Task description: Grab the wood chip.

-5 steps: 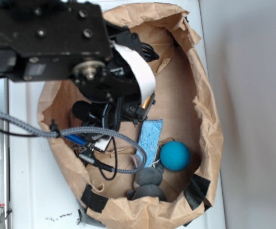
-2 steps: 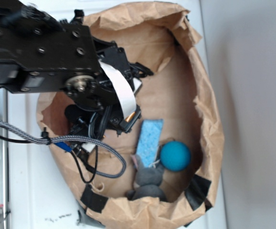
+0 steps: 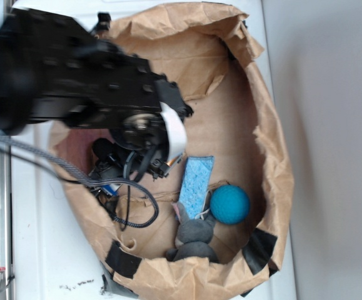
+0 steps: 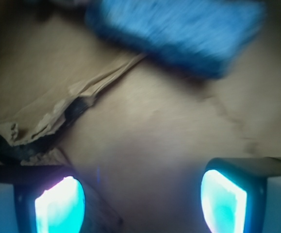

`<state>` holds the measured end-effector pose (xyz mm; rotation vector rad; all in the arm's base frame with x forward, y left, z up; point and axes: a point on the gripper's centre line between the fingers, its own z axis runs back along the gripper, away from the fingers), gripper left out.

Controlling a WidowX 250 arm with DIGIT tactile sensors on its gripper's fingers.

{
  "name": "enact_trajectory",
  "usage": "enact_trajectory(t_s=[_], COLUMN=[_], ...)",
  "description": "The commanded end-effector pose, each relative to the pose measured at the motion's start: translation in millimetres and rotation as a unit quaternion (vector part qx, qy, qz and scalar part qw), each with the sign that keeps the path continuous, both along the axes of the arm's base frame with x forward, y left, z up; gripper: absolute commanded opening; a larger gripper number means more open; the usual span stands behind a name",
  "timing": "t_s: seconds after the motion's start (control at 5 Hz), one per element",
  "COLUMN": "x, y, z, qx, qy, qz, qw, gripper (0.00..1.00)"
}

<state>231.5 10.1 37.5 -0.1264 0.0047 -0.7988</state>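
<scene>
Swung lower beside the light-blue rectangular sponge, the black gripper gapes wide and empty; wood chip not yet grabbed.

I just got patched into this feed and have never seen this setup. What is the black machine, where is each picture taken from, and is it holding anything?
The black machine is a robot arm, seen from above in the exterior view, reaching into a brown paper bag. Inside lie a light-blue sponge, a blue ball and a grey object. The wrist view looks out from the gripper: the two glowing shapes are its fingers, apart, with only bare paper between them. So it holds nothing. The sponge lies ahead, a torn paper flap to the left. I cannot pick out the wood chip in either picture.
</scene>
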Motion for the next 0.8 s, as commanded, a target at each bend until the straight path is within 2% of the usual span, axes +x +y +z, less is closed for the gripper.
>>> enact_trajectory(t_s=[0.0,0.4,0.6], x=[-17.2,-37.1,-34.0], y=[-12.1,-16.7,-19.1], z=[16.8,-18.0,-27.6], qx=[-0.028,0.024,0.038], qy=[-0.004,0.014,0.005], qz=[-0.077,-0.116,-0.112], qw=[0.997,0.993,0.993], gripper=[1.0,1.0,1.0])
